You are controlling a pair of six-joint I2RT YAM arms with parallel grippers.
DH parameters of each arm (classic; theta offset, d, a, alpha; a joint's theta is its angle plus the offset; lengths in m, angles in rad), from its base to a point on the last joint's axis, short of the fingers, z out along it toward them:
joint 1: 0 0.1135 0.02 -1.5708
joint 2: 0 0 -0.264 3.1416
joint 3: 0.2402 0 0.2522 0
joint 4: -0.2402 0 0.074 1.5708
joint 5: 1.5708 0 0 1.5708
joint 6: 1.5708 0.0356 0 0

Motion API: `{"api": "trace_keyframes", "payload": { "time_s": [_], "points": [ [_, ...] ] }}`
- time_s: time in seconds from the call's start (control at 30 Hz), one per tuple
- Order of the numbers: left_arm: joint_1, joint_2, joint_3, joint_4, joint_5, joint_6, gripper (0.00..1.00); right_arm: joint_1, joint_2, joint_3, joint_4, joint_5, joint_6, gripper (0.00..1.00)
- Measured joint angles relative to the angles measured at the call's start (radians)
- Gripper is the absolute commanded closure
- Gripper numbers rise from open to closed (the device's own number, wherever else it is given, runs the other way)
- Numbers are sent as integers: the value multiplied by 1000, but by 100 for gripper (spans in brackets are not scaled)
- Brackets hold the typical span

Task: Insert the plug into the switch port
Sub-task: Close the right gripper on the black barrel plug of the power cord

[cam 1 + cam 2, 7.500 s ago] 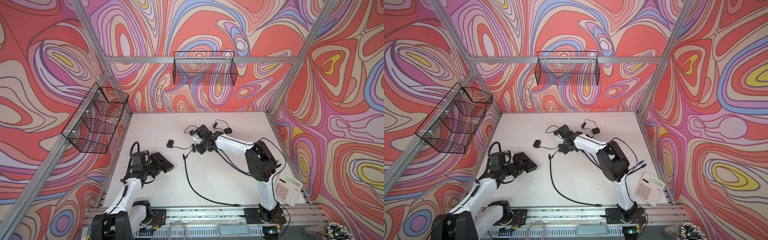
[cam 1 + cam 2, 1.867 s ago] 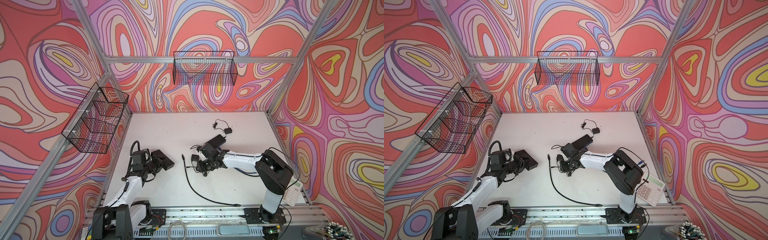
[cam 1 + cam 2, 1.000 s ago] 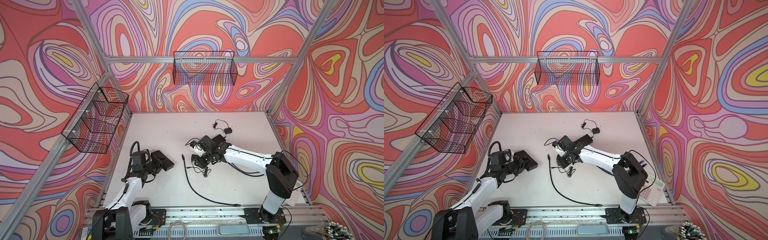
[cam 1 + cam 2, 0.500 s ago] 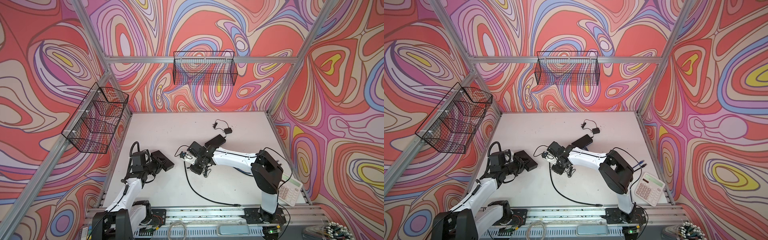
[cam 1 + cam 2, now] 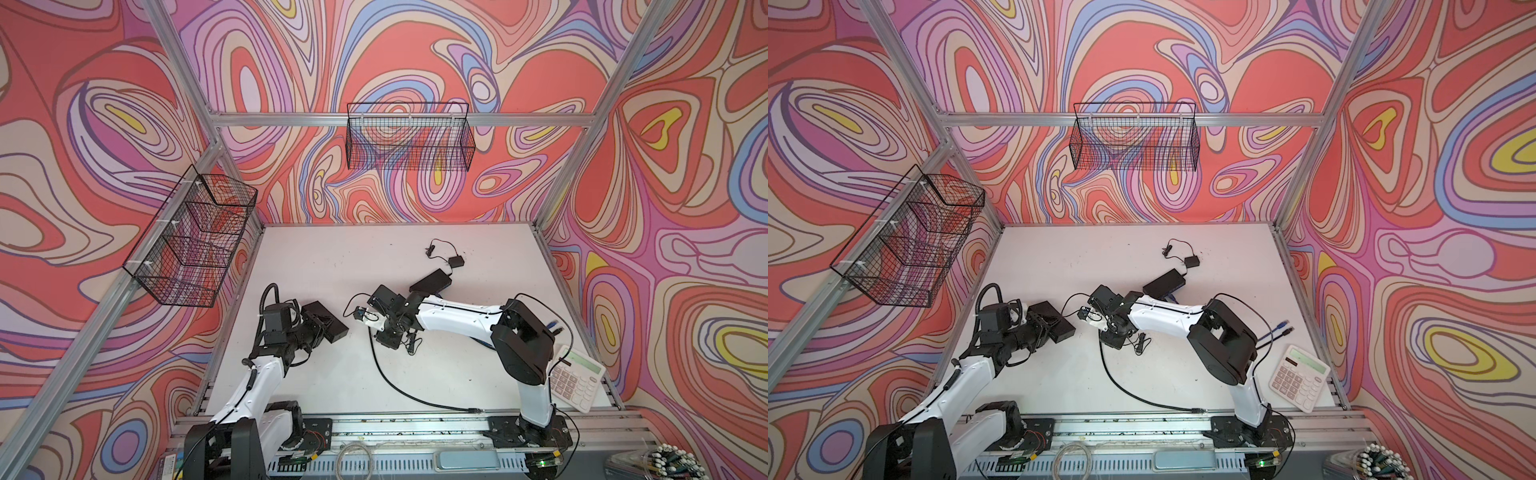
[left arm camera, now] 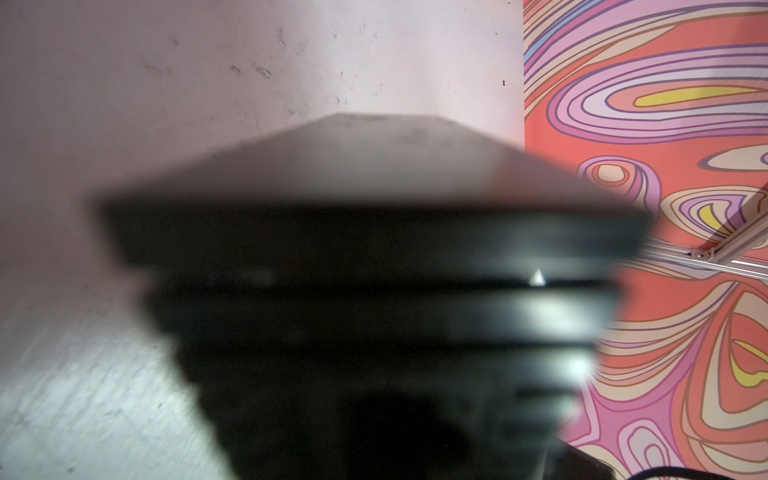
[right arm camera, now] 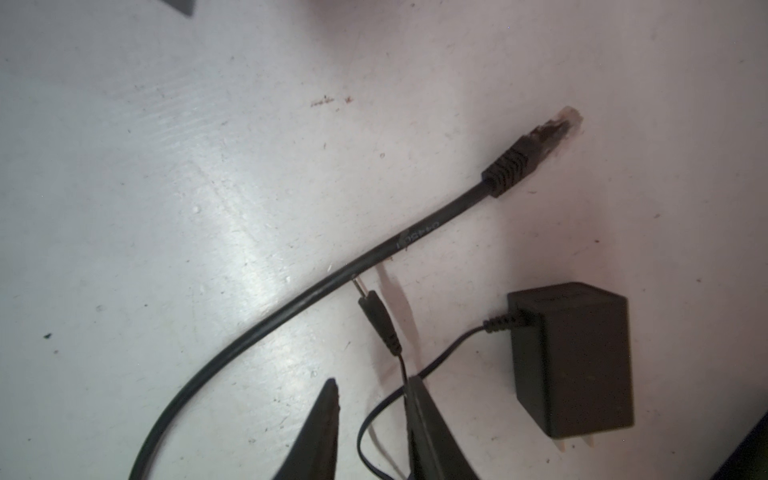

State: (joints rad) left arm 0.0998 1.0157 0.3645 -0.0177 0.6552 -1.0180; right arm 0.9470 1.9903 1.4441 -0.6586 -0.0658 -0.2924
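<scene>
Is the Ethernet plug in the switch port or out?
Out: plug lies on the table, tip bare, apart from the switch.

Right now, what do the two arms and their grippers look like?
The left arm and right arm have white links, black joints and loose black cables. The left gripper and right gripper are black; the right's fingers taper to points.
</scene>
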Motion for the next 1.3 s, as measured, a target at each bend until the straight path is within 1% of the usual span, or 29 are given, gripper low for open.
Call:
{"api": "trace_keyframes", "payload": {
  "time_s": [0.53,1.0,1.17,1.3],
  "points": [
    [0,0,0,-1,0,0,77,2,70,54,-8,19,-54,71],
    [0,0,0,-1,0,0,77,2,122,90,-7,24,-68,72],
    [0,0,0,-1,0,1,77,2,127,91,-6,22,-71,78],
    [0,0,0,-1,0,1,77,2,127,91,-6,22,-71,88]
  ]
}}
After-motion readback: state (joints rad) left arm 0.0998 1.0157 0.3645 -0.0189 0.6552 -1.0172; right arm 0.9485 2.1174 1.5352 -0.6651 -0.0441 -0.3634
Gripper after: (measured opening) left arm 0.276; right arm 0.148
